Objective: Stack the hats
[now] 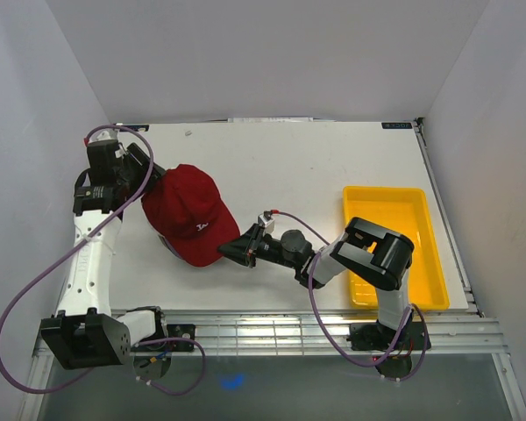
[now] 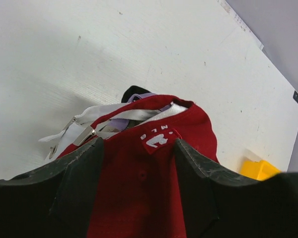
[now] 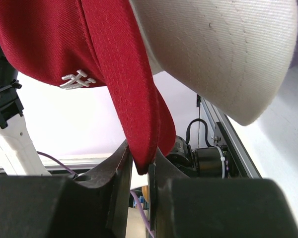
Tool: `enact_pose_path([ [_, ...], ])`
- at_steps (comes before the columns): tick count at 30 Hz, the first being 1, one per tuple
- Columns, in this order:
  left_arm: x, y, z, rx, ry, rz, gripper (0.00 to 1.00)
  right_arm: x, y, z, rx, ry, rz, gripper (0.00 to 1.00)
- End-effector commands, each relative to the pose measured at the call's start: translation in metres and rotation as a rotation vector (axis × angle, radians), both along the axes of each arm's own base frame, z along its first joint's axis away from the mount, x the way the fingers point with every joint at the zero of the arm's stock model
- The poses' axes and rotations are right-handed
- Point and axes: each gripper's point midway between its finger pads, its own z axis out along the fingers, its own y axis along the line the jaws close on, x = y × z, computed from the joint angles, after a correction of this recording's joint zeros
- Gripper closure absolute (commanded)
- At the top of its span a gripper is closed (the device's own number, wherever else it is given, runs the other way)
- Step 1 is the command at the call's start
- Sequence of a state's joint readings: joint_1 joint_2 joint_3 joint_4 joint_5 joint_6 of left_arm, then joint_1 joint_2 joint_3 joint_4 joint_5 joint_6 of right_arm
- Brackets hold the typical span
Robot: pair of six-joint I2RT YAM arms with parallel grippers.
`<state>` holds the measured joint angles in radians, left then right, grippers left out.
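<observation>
Top external view: the table (image 1: 316, 167) carries the stack left of centre, well apart from the yellow tray (image 1: 387, 209). The dark red cap (image 1: 188, 210) lies uppermost.

Risks, in my judgement:
- Whole stack: the right gripper (image 3: 141, 158) is clamped narrow on the red cap's brim. Any sideways pull before release could drag the stack askew or tip it.
- Red cap: the left gripper (image 2: 138, 144) stands wide, its jaws astride the cap's rear and not pinching. With that support gone, the crown may sit crooked on the caps below.
- Straps: a loose white strap (image 2: 84, 124) trails at the rear and could snag a finger on withdrawal.

Count:
- Table: one.
- Arms: two, one gripper each.
- Tray: one.
- Caps: one red on top. Under it the left wrist view shows a white cap (image 2: 176, 110), a lavender cap (image 2: 120, 124) and a black cap (image 2: 134, 91).
- Pale brim (image 3: 223, 54): one in the right wrist view; whether it is a fifth cap cannot be told.
</observation>
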<state>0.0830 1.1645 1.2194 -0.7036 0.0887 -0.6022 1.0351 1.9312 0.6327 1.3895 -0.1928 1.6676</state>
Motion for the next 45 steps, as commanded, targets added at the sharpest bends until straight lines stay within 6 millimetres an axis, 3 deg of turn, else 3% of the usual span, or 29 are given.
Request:
enact_pose_path([
  [1, 0.004, 0.017, 0.018, 0.050, -0.035, 0.076, 0.30, -0.001, 0.004, -0.008, -0.022, 0.002, 0.014, 0.92],
  [7, 0.006, 0.035, 0.018, 0.097, -0.007, 0.163, 0.28, -0.001, 0.004, -0.008, -0.023, 0.003, 0.016, 0.92],
  [14, 0.000, 0.036, -0.001, 0.114, 0.038, 0.162, 0.45, -0.001, 0.005, -0.008, -0.014, 0.006, 0.019, 0.92],
  [21, -0.005, 0.030, -0.017, 0.109, 0.072, 0.122, 0.52, 0.000, 0.005, -0.008, -0.010, 0.009, 0.018, 0.92],
  [33, -0.016, 0.027, -0.023, 0.111, 0.074, 0.099, 0.45, 0.000, 0.006, -0.007, -0.004, 0.006, 0.018, 0.92],
  [36, -0.014, 0.027, -0.025, 0.111, 0.075, 0.095, 0.55, 0.000, 0.006, -0.008, -0.006, 0.008, 0.018, 0.92],
  [41, -0.011, 0.028, -0.032, 0.115, 0.089, 0.099, 0.90, 0.000, 0.006, -0.009, -0.005, 0.011, 0.018, 0.92],
  [43, -0.009, 0.029, -0.033, 0.114, 0.092, 0.102, 0.98, 0.000, 0.006, -0.009, -0.002, 0.011, 0.019, 0.92],
  [45, -0.007, 0.030, -0.034, 0.113, 0.093, 0.107, 1.00, 0.000, 0.006, -0.010, -0.004, 0.017, 0.017, 0.92],
])
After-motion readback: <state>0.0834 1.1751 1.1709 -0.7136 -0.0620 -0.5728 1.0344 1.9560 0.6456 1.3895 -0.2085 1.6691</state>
